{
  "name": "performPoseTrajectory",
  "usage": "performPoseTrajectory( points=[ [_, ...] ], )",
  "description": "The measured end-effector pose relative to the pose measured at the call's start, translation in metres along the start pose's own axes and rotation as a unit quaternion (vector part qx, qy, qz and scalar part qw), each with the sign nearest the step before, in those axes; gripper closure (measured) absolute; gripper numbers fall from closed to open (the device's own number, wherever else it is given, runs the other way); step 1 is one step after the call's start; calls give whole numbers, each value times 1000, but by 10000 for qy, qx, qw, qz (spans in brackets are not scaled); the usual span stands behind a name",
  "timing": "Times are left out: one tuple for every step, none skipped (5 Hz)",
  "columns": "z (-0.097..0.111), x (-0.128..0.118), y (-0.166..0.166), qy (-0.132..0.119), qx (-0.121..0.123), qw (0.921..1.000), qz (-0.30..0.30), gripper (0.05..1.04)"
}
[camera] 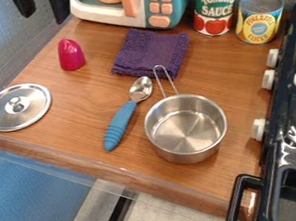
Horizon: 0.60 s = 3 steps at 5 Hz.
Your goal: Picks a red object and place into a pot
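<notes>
A glossy pinkish-red, dome-shaped object [71, 55] stands on the brown wooden tabletop [85, 97]
The black two-finger tool [43, 16] hangs released, spread apart, at top left; a silver metal pot [186, 154] sits beside a blue-handled metal spoon [121, 123]

**Pinkish Red, Brown Wood**

Your brown, wood-grained bench [85, 97] carries a pinkish-red object [71, 55] near its far left corner, a silver lid [17, 106] by its left edge, a purple cloth [147, 54], blue-handled spoon [120, 125] and silver pot [186, 128]. Toward its far edge you have a red-and-green can [215, 5] and yellow-and-blue can [259, 18].
</notes>
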<state>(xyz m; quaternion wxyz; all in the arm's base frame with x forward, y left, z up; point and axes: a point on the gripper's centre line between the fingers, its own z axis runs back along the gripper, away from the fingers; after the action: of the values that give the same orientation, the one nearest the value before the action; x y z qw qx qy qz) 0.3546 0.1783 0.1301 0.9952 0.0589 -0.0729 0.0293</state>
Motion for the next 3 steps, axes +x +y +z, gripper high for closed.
performPoseTrajectory(
  points=[
    [-17, -2, -4, 179, -151, 9997, -20, 83],
    [-35, 6, -16, 108, -575, 9980, -219, 82],
    [-50, 17, -22, 20, -842, 9962, -228, 82]
  ],
)
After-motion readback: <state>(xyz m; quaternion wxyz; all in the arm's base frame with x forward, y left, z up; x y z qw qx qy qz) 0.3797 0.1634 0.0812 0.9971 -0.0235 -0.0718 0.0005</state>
